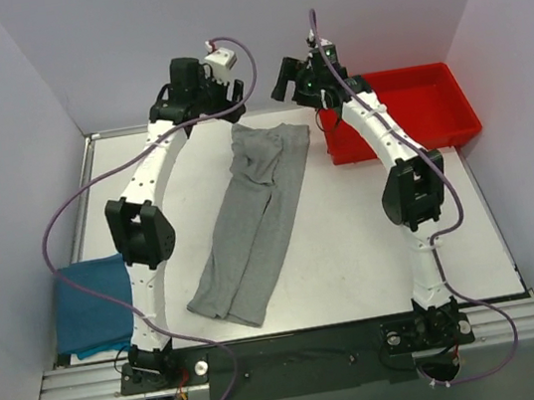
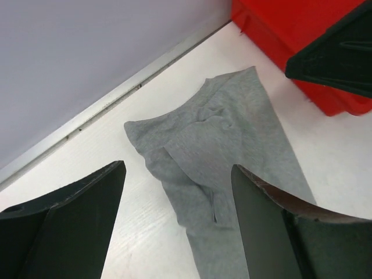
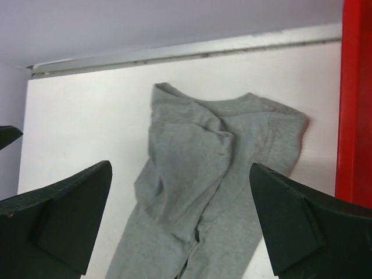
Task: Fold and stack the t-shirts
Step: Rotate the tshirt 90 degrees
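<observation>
- Facing a pair of grey trousers laid as a long strip down the table point(image 1: 374, 244), far end near the red bin point(image 1: 423, 101)
- Soft, limp, light; best pinched at far corners
- Left gripper point(image 2: 177, 168) and right gripper point(image 3: 180, 167) above that end, spread apart, empty

A red bin point(image 1: 425, 102) stands at the far right corner of the white tabletop point(image 1: 374, 244). Pale walls point(image 1: 250, 21) enclose the tabletop on three sides.

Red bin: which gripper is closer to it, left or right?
Right. The right gripper hovers just off the red bin's left end, near the grey garment's far right corner. The left gripper hangs beyond the garment's far left corner, farther away.
</observation>
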Controlling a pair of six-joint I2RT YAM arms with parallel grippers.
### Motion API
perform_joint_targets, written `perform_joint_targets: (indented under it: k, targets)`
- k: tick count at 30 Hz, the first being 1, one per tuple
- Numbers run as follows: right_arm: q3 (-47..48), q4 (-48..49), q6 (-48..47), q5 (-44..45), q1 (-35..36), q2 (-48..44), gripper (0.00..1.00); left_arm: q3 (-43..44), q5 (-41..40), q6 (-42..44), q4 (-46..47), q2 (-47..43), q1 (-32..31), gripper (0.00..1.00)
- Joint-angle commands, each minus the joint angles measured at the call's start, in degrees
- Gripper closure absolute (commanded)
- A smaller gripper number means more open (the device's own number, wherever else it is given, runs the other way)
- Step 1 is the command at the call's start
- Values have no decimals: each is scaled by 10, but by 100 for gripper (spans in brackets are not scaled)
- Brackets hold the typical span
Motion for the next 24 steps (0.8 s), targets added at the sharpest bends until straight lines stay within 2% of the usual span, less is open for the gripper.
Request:
perform_joint_targets:
  k: [1, 3, 4, 5, 6, 7, 8, 10, 12, 13, 15, 18, 21, 24]
  targets:
    - [-9, -55, -109, -14, 17, -86, 0, -33, 25, 40, -121, -109, 7, 16]
    - [-69, -84, -177, -94, 45, -136, 0, -74, 23, 41, -149, -152, 15, 16]
    - [-104, -84, -241, -120, 57, -158, 0, -111, 22, 41, -154, -186, 18, 16]
    - [-193, -80, -274, -158, 89, -212, 1, -133, 20, 38, -164, -206, 28, 16]
    - [-235, -77, -339, -172, 105, -238, 4, -172, 19, 35, -169, -236, 33, 16]
    - [-325, -75, -385, -182, 145, -290, 7, -209, 17, 33, -176, -255, 45, 15]
    - [-364, -66, -403, -185, 164, -317, 13, -231, 13, 33, -188, -286, 51, 15]
    - [-512, -45, -445, -179, 234, -379, 15, -288, 2, 34, -205, -328, 69, 15]
    - [-590, -12, -470, -167, 313, -421, 19, -346, -7, 31, -213, -361, 87, 15]
    - [-611, 4, -475, -159, 354, -436, 31, -383, -7, 24, -213, -370, 100, 15]
    - [-645, 47, -467, -151, 393, -437, 43, -437, -12, 5, -198, -395, 115, 15]
    - [-663, 62, -480, -155, 402, -436, 40, -498, -8, -20, -164, -418, 122, 15]
    - [-654, 37, -568, -150, 431, -408, 37, -545, 22, -39, -147, -430, 144, 15]
    - [-641, 29, -620, -127, 482, -354, 37, -557, 52, -51, -152, -423, 191, 16]
